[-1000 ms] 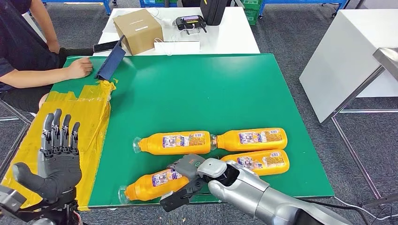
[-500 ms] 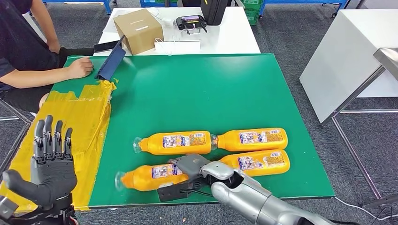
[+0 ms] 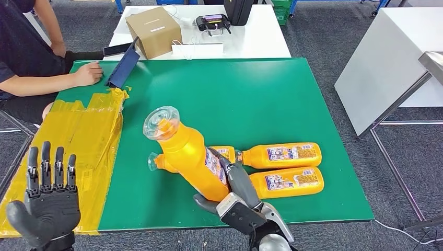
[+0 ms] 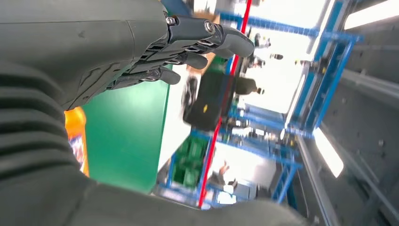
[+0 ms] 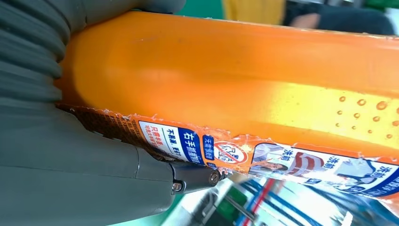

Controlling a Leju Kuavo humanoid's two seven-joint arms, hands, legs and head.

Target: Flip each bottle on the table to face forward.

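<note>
Robot's right hand (image 3: 237, 194) grips a lifted orange plastic bottle w/ clear cap (image 3: 189, 157) by its lower body, above the near part of the green table mat (image 3: 235, 99). Bottle's long axis tilts up and away, cap toward the far-left, base nearest the hand. Three more orange labelled bottles (image 3: 284, 155) lie flat just beyond, long axes running left-right. Left hand (image 3: 48, 201) hovers w/ fingers spread, holding nothing, well apart. Right hand likely does the turn.
</note>
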